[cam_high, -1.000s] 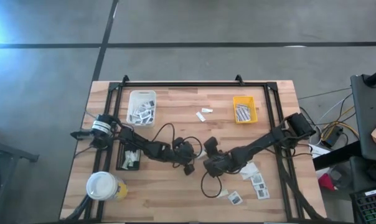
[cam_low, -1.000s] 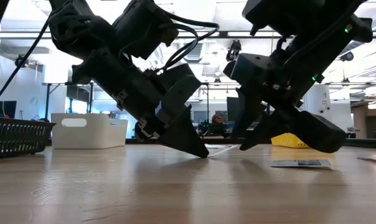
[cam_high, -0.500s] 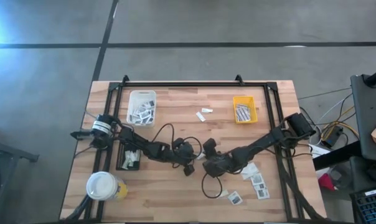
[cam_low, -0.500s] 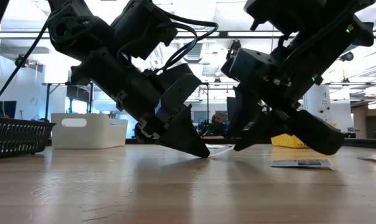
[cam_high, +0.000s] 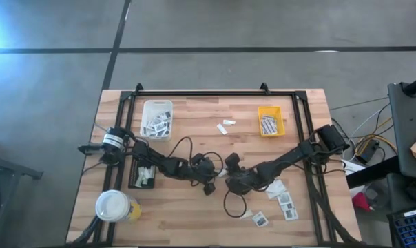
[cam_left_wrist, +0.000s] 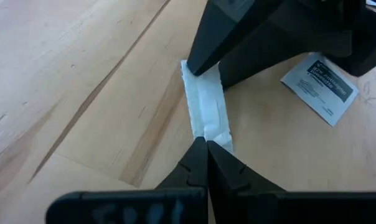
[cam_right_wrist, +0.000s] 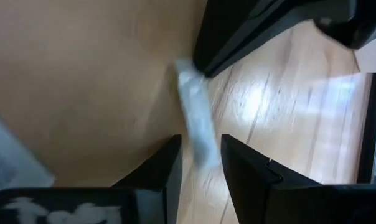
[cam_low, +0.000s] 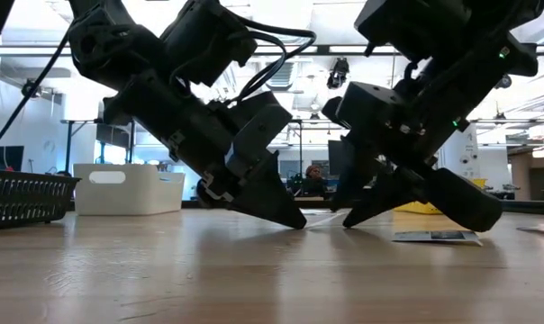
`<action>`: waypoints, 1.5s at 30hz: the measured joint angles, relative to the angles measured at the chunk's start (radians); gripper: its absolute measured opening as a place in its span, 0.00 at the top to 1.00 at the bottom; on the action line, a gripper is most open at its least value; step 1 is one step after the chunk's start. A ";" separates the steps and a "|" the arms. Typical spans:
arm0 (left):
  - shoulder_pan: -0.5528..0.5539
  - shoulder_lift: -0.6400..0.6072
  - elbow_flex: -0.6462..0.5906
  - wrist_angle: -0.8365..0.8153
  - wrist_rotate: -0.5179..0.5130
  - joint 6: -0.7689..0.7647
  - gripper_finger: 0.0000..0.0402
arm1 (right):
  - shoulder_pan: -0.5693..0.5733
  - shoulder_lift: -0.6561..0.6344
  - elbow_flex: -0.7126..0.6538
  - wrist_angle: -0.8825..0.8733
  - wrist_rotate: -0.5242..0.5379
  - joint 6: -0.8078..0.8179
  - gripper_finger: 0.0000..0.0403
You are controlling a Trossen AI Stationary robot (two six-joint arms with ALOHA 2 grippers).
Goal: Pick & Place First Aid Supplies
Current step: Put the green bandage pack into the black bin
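Note:
One of the first aid supplies, a narrow white strip, lies flat on the wooden table near its middle. My left gripper comes from the table's left, slanting down, and is shut with its tips on one end of the strip. My right gripper comes from the right, also slanting down. It is open, and its two fingertips stand on either side of the strip's other end. In the low view the strip shows between the two grippers' tips. My left gripper presses its shut fingertips down on the strip's end, slanting from the table's left, in line with the strip. The strip lies flat on the wood. My right gripper's fingertips stand at the strip's other end; whether they touch it I cannot tell.
A printed white packet lies just beyond the strip, and more packets lie toward the near right. At the back stand a white tray and a yellow tray. A black tray and a cup stand at the left.
My right gripper has tipped a little steeper over the strip's end, with its fingertips staying by the strip. The strip has not moved.

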 joint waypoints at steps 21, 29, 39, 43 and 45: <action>0.008 -0.001 0.000 0.025 0.028 0.019 1.00 | -0.004 0.001 -0.017 0.015 -0.008 0.027 0.95; 0.013 -0.021 0.000 0.017 0.027 0.062 1.00 | 0.006 0.001 -0.017 0.014 -0.012 0.027 0.98; 0.019 -0.098 -0.001 -0.047 0.014 0.124 1.00 | 0.037 -0.006 -0.018 -0.027 -0.002 0.160 0.98; 0.019 -0.109 -0.002 -0.053 0.012 0.166 0.99 | 0.049 -0.018 -0.016 -0.065 -0.001 0.235 0.98; 0.019 -0.112 -0.001 -0.048 0.012 0.186 0.97 | 0.055 -0.029 -0.010 -0.095 -0.002 0.267 0.98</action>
